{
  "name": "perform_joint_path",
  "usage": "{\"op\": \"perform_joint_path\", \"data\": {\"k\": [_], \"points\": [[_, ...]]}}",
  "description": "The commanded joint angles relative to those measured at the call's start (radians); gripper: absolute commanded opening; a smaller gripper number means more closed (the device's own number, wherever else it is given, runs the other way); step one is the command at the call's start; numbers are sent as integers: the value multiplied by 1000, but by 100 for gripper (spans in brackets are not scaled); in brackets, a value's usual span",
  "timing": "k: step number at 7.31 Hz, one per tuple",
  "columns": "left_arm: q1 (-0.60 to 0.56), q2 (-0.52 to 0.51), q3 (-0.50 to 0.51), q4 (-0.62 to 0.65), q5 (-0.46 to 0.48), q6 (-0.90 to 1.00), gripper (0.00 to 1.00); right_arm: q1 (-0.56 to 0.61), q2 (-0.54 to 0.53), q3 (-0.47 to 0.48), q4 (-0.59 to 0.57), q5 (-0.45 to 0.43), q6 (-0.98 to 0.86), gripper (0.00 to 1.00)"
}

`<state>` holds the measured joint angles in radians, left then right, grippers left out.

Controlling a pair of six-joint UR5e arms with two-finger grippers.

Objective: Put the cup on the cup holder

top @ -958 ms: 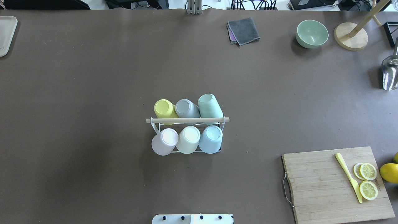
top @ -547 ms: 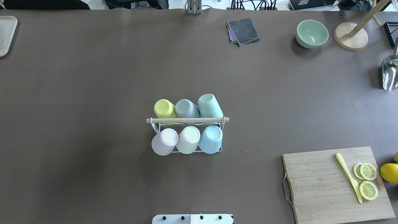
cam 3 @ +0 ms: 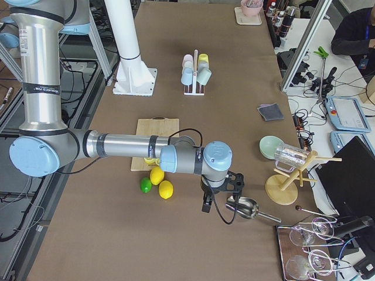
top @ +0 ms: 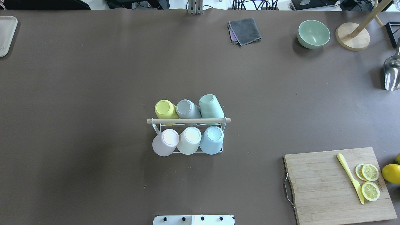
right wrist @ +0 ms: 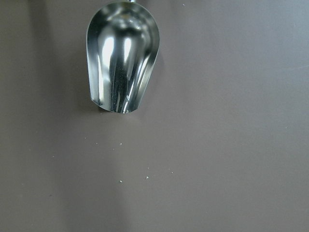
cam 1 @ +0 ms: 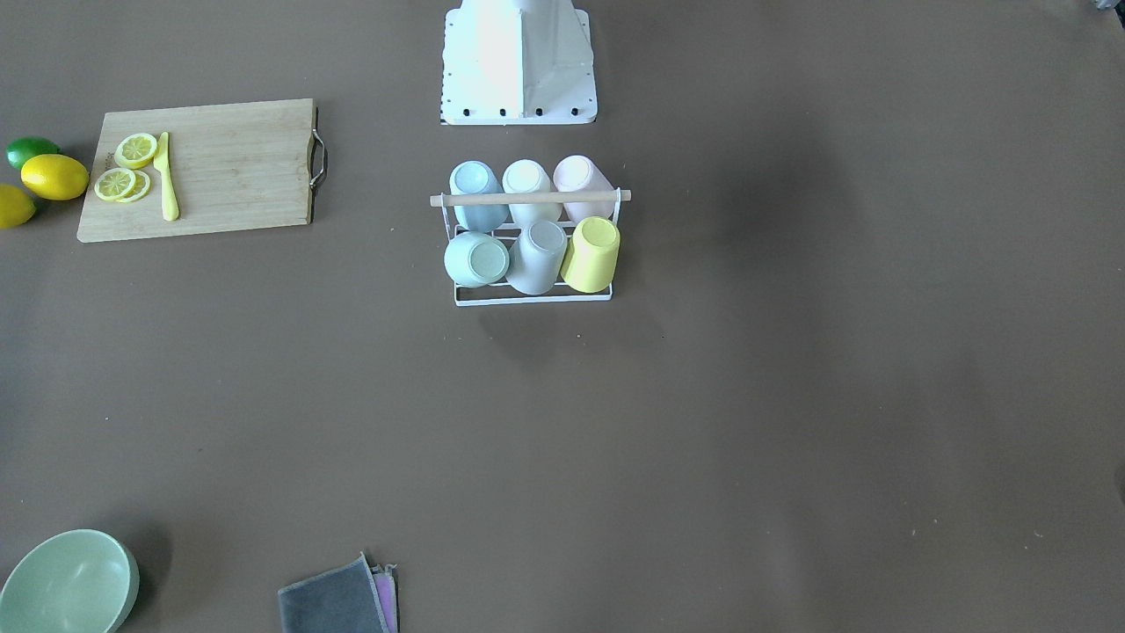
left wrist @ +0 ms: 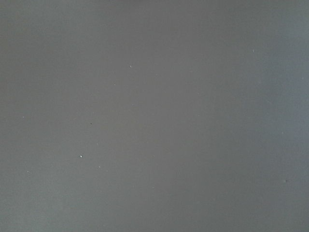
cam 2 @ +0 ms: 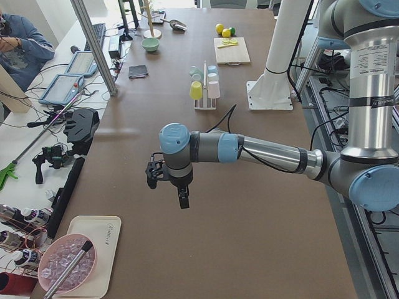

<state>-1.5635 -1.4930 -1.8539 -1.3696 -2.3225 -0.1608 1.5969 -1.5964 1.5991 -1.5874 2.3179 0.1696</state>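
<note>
Lying with long axis along 9–3 o'clock overhead, cup holder [top: 187, 120] sits well apart from left gripper [cam 2: 167, 187] (toward 9) and right gripper [cam 3: 221, 196] (toward 3); their opening: cannot tell.

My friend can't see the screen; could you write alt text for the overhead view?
A white wire cup holder with a wooden rod on top stands mid-table, holding six pastel cups bottoms-up. At right lie a cutting board with lemon slices and a yellow knife, a green bowl and a grey cloth.

Open table [top: 93, 93] all round the cup holder [cam 1: 533, 300] (six cups [top: 190, 137] on it), wooden rod [top: 188, 120] across top
</note>
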Motion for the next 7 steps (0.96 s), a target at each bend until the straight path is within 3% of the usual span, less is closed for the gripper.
{"op": "perform_joint_path", "data": {"k": [1,7], "points": [[-1,2,-4,-2,0,-5,99,0,1,-4,1,0,-1,100],[-1,14,-10,4,12,-5,99,-11,3,-11,6,-2,7,100]]}}
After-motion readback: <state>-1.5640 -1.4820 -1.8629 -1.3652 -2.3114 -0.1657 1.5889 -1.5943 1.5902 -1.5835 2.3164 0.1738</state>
